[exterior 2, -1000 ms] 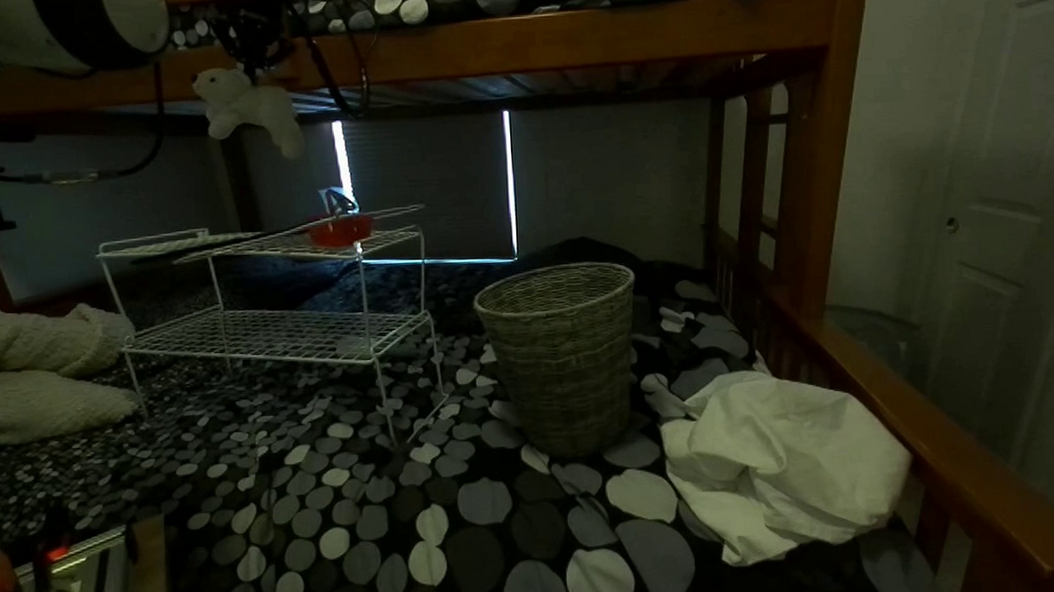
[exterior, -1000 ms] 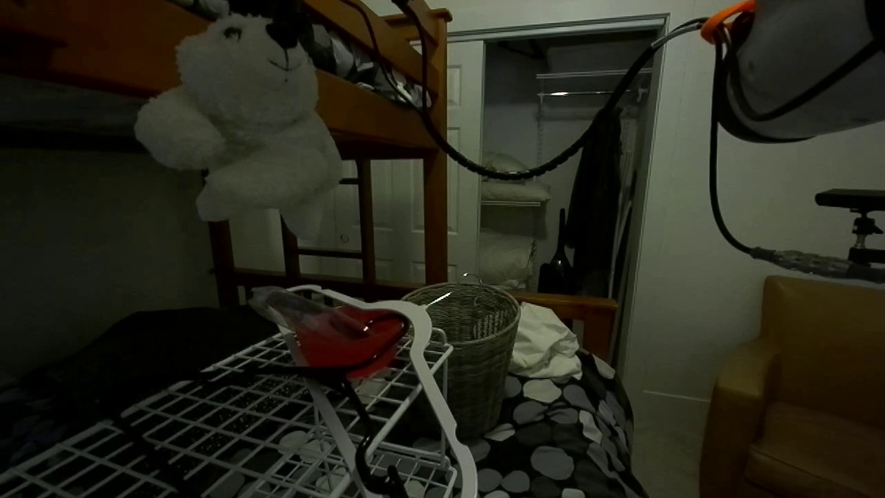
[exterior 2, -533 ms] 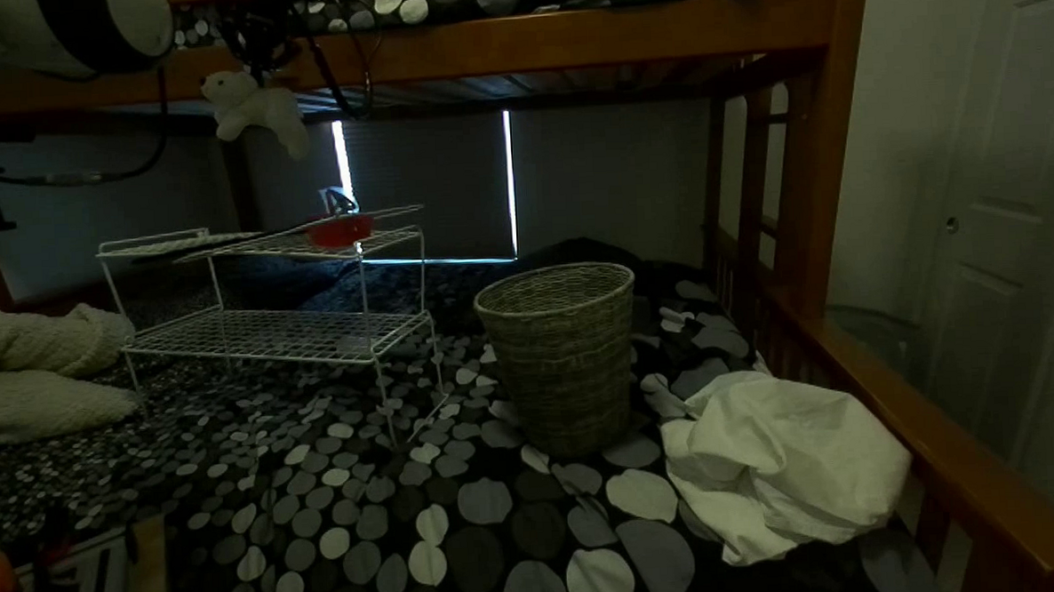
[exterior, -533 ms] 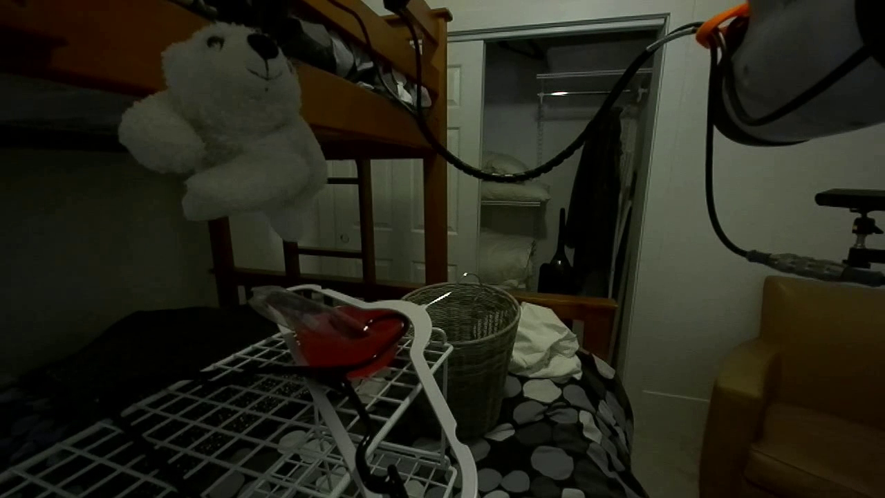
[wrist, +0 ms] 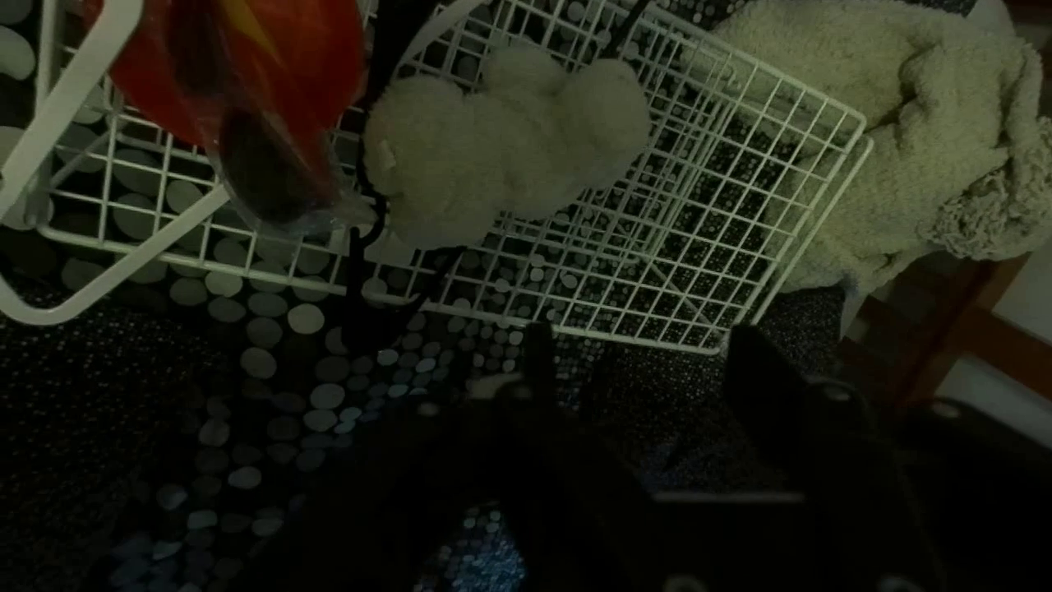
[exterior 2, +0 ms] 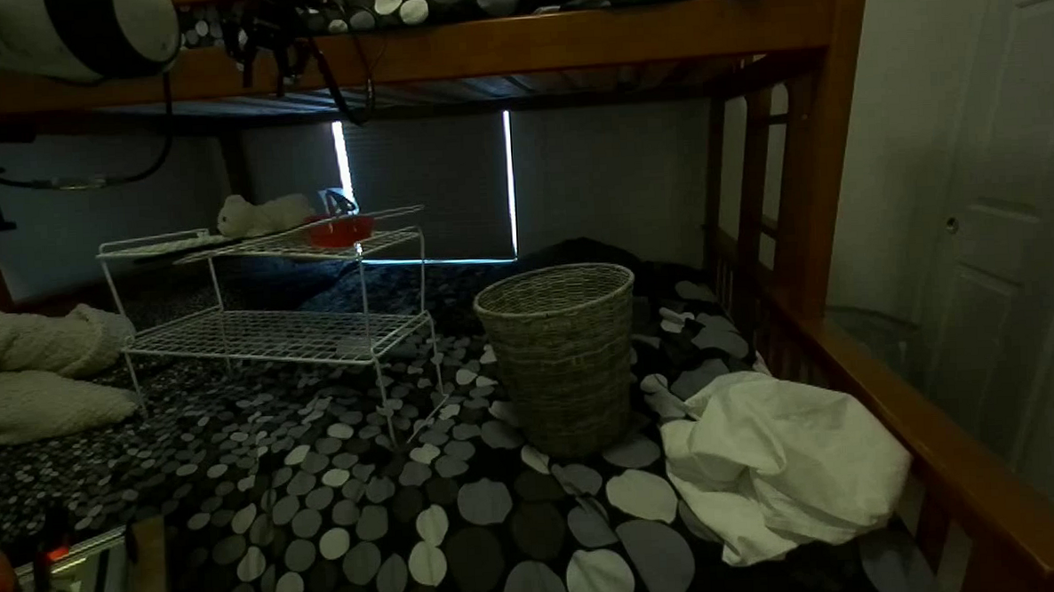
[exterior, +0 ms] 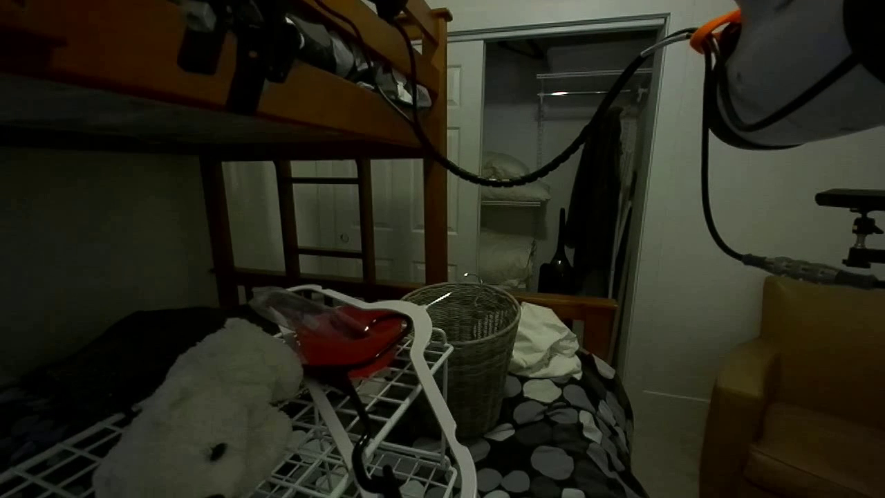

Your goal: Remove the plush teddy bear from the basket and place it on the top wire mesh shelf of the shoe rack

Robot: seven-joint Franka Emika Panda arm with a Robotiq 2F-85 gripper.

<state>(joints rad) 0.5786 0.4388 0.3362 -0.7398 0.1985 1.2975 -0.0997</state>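
The white plush teddy bear lies on its front on the top wire mesh shelf of the white shoe rack, beside a red plastic-wrapped item. From above, in the wrist view, the bear rests across the mesh and partly over a black hanger. My gripper is open, with nothing between its dark fingers. In an exterior view the gripper hangs well above the bear, apart from it. The wicker basket stands upright beside the rack; its bottom inside is hidden.
The red item, a white hanger and a black hanger lie on the shelf. The upper bunk's wooden rail runs close behind the gripper. White cloth and a cream blanket lie on the bed.
The gripper has opened and let go of the bear, which has dropped from the air onto the top shelf. The arm has shifted only slightly.
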